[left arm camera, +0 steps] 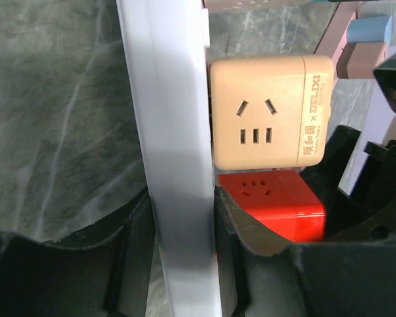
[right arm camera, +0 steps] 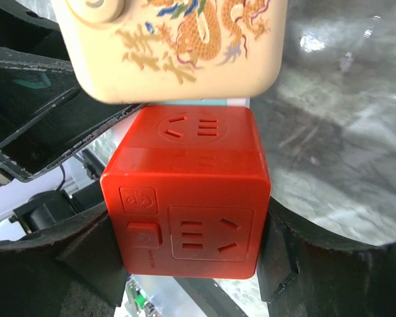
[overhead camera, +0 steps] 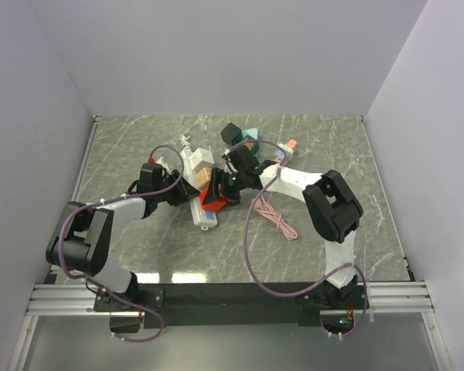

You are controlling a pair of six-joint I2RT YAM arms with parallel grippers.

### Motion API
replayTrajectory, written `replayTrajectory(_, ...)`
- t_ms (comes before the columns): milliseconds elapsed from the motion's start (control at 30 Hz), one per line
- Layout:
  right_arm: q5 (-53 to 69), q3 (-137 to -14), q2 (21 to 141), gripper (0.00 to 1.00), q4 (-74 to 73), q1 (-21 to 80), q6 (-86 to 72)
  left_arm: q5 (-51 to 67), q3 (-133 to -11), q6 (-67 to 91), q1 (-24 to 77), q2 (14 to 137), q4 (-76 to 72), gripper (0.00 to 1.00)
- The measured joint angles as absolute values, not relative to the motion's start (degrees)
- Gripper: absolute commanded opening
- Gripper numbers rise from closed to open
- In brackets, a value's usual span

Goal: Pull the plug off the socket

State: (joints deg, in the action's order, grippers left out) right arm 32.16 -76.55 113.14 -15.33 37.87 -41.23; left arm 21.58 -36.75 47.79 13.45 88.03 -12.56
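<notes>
Left end effector (left arm camera: 183, 264): fingers closed partway, pressed on both long sides of white socket strip (left arm camera: 171, 132) lying on worktop (overhead camera: 124, 147). Right end effector (right arm camera: 188, 247): fairly wide, clamped on red cube plug (right arm camera: 191, 191), pulled out of strip just beside beige cube adapter (left arm camera: 264, 112).

1. Top external view: fixed high and behind the arm bases, looking down and forward over the whole marbled table (overhead camera: 356, 154). It is the farthest view and shows both arms in full.
2. Left wrist view: very close, looking along the white power strip (left arm camera: 178, 165), with the beige adapter (left arm camera: 264, 112) and red cube (left arm camera: 277, 205) on its right.
3. Right wrist view: very close, facing the red cube head-on, with the beige adapter above it.
4. Shared field: all three views show the red cube and beige adapter.
</notes>
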Motion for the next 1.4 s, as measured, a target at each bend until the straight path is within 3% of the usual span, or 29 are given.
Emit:
replayTrajectory(300,25.1,-68.1,99.1,0.00,-12.4,31.9,-41.1,20.0,-38.5,46.7,13.7,89.1,-11.2,0.01)
replayTrajectory(467,22.2,-67.0,97.0,0.00,-11.5,31.9,-40.9,19.9,-39.0,46.6,13.6,89.6,-11.3,0.01)
replayTrajectory(667,10.0,-60.2,86.1,0.00,-18.2,29.3,-40.6,21.6,-39.2,46.3,13.2,90.3,-11.9,0.01)
replayTrajectory(867,1.2,-50.2,72.7,0.00,-21.0,13.6,-42.1,24.3,-39.2,46.3,12.8,92.2,-14.8,0.01)
replayTrajectory(1033,-3.0,-43.3,71.9,0.00,-23.0,0.1,-44.2,25.5,-40.0,46.3,12.8,93.2,-15.2,0.01)
replayTrajectory(1400,-10.3,-40.7,71.2,0.00,-27.4,-13.0,-49.5,28.2,-40.8,46.2,12.8,94.5,-15.4,0.01)
